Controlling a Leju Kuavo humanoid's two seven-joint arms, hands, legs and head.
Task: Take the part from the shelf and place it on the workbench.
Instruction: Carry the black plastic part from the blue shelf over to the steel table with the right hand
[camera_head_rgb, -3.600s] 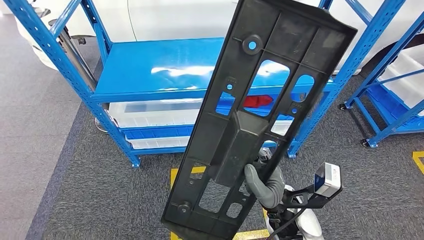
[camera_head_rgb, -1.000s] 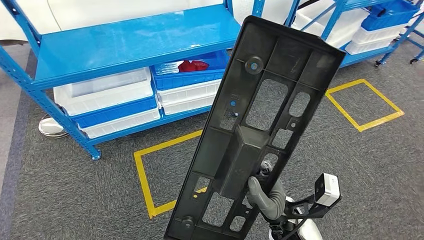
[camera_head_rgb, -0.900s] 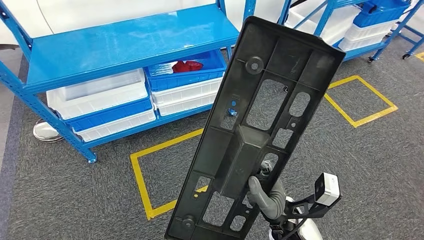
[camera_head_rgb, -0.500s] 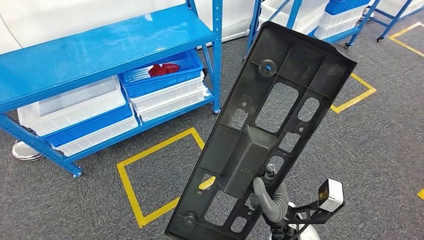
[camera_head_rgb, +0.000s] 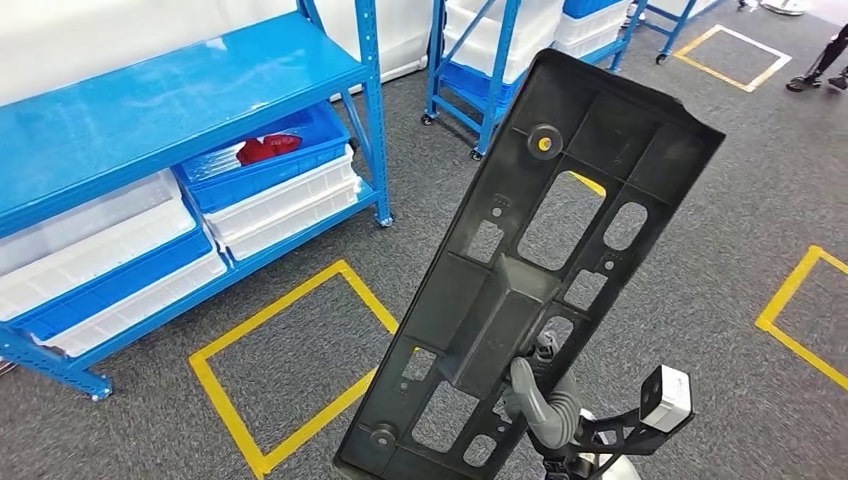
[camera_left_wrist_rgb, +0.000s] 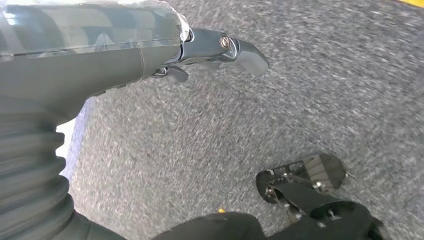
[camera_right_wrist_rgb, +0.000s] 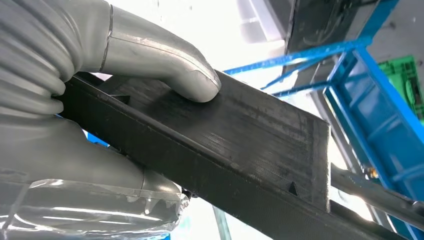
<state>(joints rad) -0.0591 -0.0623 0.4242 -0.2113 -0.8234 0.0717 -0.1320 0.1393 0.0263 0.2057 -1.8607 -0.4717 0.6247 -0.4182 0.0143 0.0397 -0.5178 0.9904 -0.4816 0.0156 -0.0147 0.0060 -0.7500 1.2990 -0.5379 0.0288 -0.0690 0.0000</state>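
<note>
the right robot hand (camera_head_rgb: 540, 405) grips the lower end of a long black plastic part (camera_head_rgb: 530, 270), its grey thumb (camera_right_wrist_rgb: 165, 62) pressed flat on the part's face in the right wrist view, fingers wrapped behind. the part stands tilted upward in front of the robot, its far end reaching up and to the right, clear of everything around it. the left robot hand (camera_left_wrist_rgb: 215, 47) hangs at the robot's side over grey carpet and holds nothing; its fingers are spread open.

beyond the part, the blue shelf (camera_head_rgb: 170, 110) now sits off to the left, with white and blue bins (camera_head_rgb: 250, 195) on its lower tiers and a red item (camera_head_rgb: 262, 150) in one of them. over the last few seconds the whole view has swung: the shelf that stood straight ahead has slid leftward, and yellow floor squares (camera_head_rgb: 290, 370) and a second blue rack (camera_head_rgb: 500, 60) have come in. the grip on the part looks unchanged.

judged from this, the pickup is done and the robot is turning away from the shelf, carrying the part toward the bench.
</note>
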